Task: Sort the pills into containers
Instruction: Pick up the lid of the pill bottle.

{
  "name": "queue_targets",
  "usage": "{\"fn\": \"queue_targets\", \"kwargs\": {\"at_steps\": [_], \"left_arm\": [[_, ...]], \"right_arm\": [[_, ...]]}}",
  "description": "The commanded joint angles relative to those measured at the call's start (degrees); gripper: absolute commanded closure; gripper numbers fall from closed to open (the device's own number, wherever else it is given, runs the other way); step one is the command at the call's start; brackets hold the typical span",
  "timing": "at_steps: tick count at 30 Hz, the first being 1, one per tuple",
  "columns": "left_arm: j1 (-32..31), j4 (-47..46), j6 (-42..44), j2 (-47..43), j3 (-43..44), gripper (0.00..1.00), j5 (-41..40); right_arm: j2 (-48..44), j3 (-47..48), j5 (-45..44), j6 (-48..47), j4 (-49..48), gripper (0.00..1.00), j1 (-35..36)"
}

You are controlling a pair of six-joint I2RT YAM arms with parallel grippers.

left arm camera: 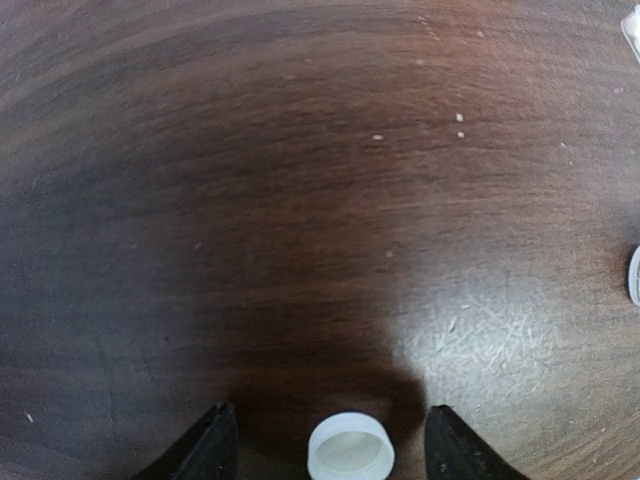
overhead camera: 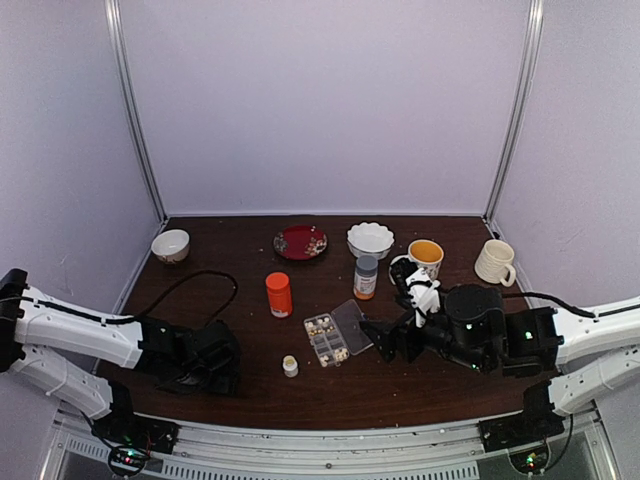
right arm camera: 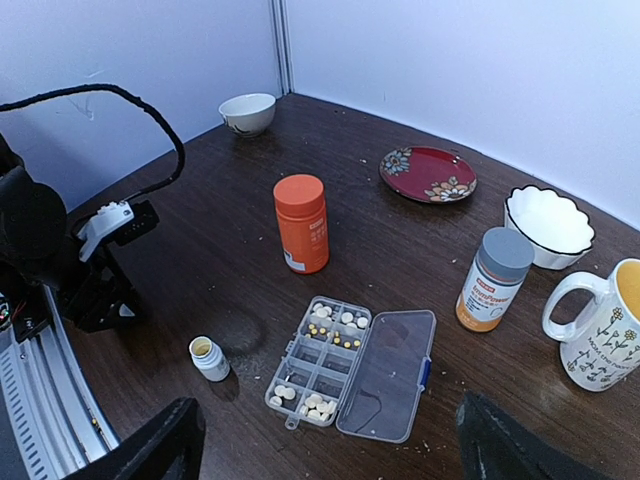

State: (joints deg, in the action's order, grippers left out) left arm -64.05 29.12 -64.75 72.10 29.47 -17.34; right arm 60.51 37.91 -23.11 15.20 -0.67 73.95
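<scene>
The left arm reaches in low from its side, and the left gripper points down at the table. Its two black fingers stand wide apart and squeeze nothing. The right arm comes in from the other side, bent low. The right gripper points forward and a bit down. Its fingers are spread wide, with nothing between them.

Lab booth: plain white panels enclose the table.
</scene>
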Motion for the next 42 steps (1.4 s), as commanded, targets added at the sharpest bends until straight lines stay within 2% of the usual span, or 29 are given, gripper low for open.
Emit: {"fn": "queue_targets", "kwargs": {"at_steps": [1, 5, 7, 9, 11, 25, 30, 33, 36, 40, 42], "left_arm": [[0.34, 0.23, 2.03, 3.96, 2.12, 0.4, 3.29], [0.36, 2.68, 2.26, 5.22, 3.79, 0.59, 3.52], [0.4, 3.96, 2.03, 4.91, 4.13, 0.58, 3.75], [0.34, 5.12, 2.0, 4.24, 4.35, 0.45, 4.16], [0.29, 6.38, 1.95, 3.52, 4.59, 0.41, 4.44], [0.28, 6.7, 3.48, 5.54, 6.4, 0.7, 5.43], [0.28, 8.86, 4.86, 2.69, 9.34, 0.74, 6.37], [0.33, 7.39, 6.29, -2.03, 11.98, 0.76, 9.53], [0.29, 2.31, 6.4, -7.91, 13.85, 0.76, 14.23], [0.38, -5.06, 4.04, -14.56, 14.6, 0.74, 19.53], [0.42, -8.58, 2.81, -16.84, 14.72, 0.74, 22.31]], "right_arm": [[0.46, 1.48, 0.87, 0.14, -0.31, 0.11, -0.19], [0.49, 1.29, 0.8, 0.29, -0.52, 0.11, -0.2], [0.53, 1.21, 0.85, 0.35, -0.63, 0.11, -0.21], [0.49, 1.33, 0.87, 0.28, -0.61, 0.11, -0.21], [0.49, 1.2, 0.82, 0.18, -0.72, 0.11, -0.16], [0.27, 0.88, 1.29, 0.31, -0.96, 0.11, -0.21], [-0.62, 0.18, 2.28, -0.74, -1.72, 0.1, -0.19], [-1.11, 0.0, 5.83, -2.78, -3.34, 0.08, -0.21], [-2.21, -0.54, 13.52, -5.99, -7.65, 0.06, -0.19], [-3.6, -0.99, 23.9, -10.98, -13.11, 0.11, 0.35], [-3.61, -0.58, 24.6, -14.94, -14.76, 0.12, 1.13]]}}
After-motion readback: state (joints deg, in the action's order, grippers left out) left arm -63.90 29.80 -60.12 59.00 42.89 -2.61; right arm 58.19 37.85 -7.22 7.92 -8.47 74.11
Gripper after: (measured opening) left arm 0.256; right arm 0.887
